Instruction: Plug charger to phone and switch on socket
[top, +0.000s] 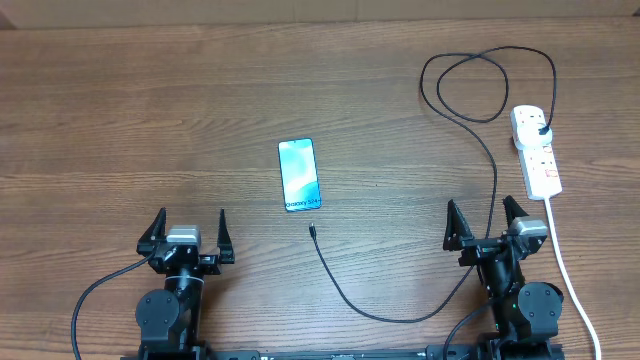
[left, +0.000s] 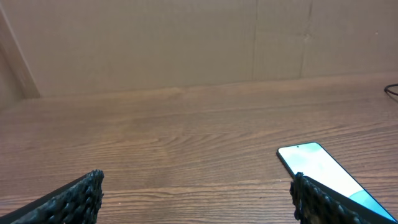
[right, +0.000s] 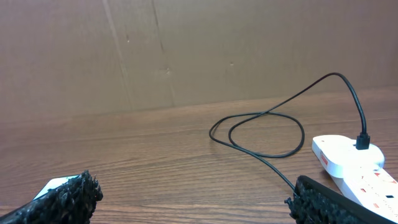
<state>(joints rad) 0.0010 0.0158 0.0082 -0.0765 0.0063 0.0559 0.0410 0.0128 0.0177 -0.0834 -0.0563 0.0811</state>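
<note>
Both jaws spread wide, gripping nothing: my left gripper (top: 191, 215) lower left, right gripper (top: 479, 204) lower right. Phone (top: 300, 175) lies centre frame, screen lit; charger (top: 496, 185) tip just below it, not touching, plug seated in socket (top: 537, 150) upper right.

A: What sort of place is this?
B: A robot lab bench: a left arm (top: 168, 305) and right arm (top: 528, 300) fixed at a wood-grain table (top: 120, 120), cardboard (left: 155, 43) walling the back.

Small "Galaxy S24" lettering on the lit blue screen of the phone (top: 299, 174), at its near end
</note>
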